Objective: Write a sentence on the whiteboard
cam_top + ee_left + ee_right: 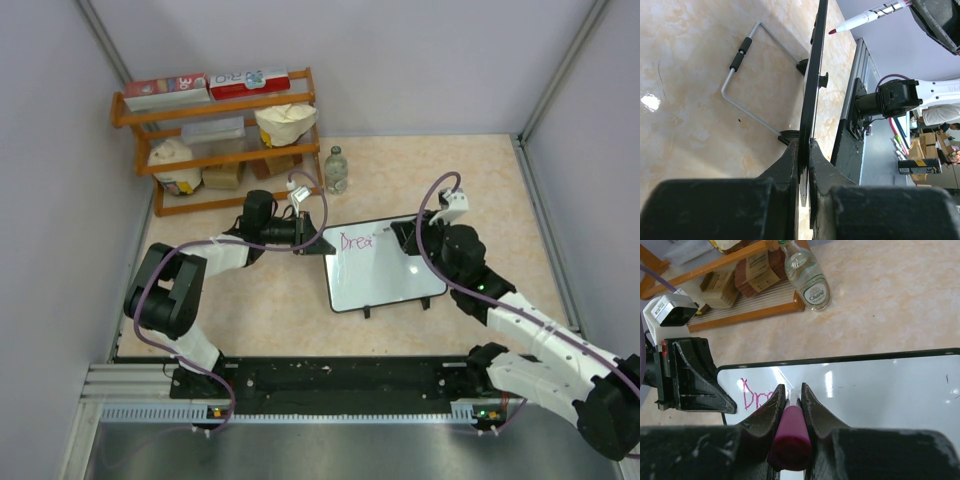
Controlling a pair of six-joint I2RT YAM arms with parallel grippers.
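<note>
The whiteboard (390, 280) stands tilted on the tabletop, with the start of the sentence (355, 241) in pink, reading roughly "Drea", along its upper left. My left gripper (310, 240) is shut on the board's left edge; in the left wrist view its jaws (806, 150) pinch the black frame (812, 90) edge-on. My right gripper (405, 238) is shut on a pink marker (790, 427), whose tip (832, 31) is right of the writing; whether it touches the whiteboard (880, 390) is hidden. The letters (752, 395) are partly hidden behind my right fingers.
A wooden shelf (215, 135) with boxes, bags and a container stands at the back left. A clear bottle (336, 170) stands just behind the board's left corner. The board's wire stand (747, 85) rests on the table. Walls close in on three sides.
</note>
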